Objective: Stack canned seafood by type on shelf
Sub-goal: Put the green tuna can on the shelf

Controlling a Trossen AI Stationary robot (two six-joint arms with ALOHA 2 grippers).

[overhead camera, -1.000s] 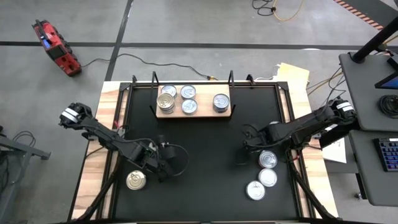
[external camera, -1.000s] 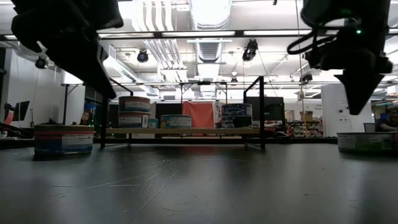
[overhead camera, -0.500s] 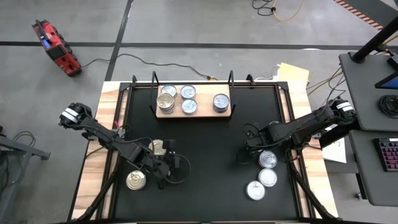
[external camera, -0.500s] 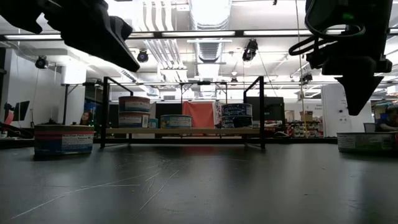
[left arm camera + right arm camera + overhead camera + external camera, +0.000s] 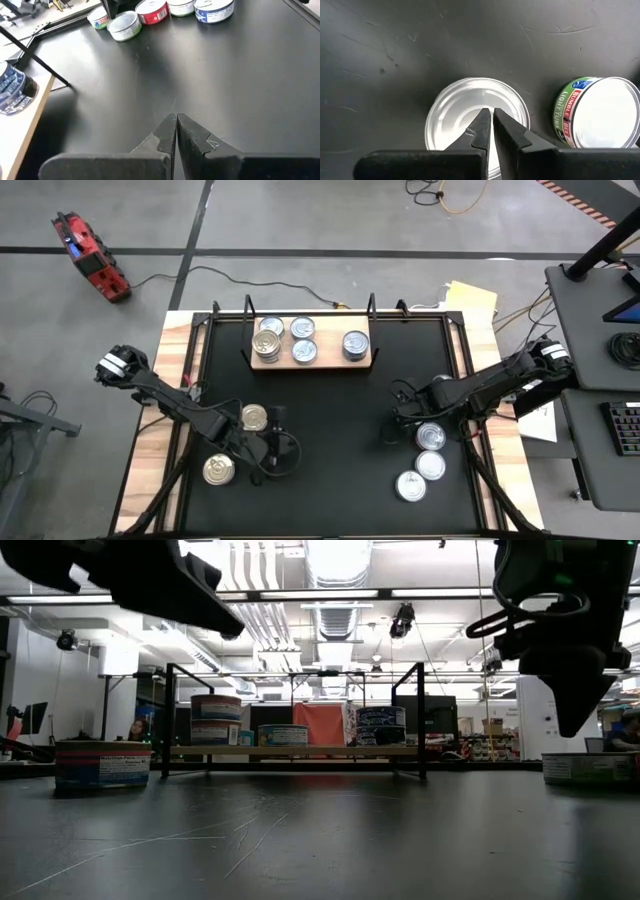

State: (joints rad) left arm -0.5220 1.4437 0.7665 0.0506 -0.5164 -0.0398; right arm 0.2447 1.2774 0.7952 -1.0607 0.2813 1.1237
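Observation:
The shelf, a light wooden board at the table's far middle, carries several silver-topped cans, two pairs stacked. Two gold-topped cans stand at the near left. Three silver-topped cans stand at the near right. My left gripper is shut, tilted low over bare table, just right of the nearer-centre gold can. My right gripper is shut, pointing down above a silver can top, and in the low view its tip hangs clear of the table.
A black frame with upright posts stands around the shelf. Bare black table lies between the two arms. Wooden strips edge the table left and right. A green-labelled can stands beside the one under my right gripper.
My left gripper has rolled and tipped up from pointing steeply down to a shallow slant. It has shifted a little toward the near right. That has uncovered the gold-topped can it stood over. It has stayed shut.

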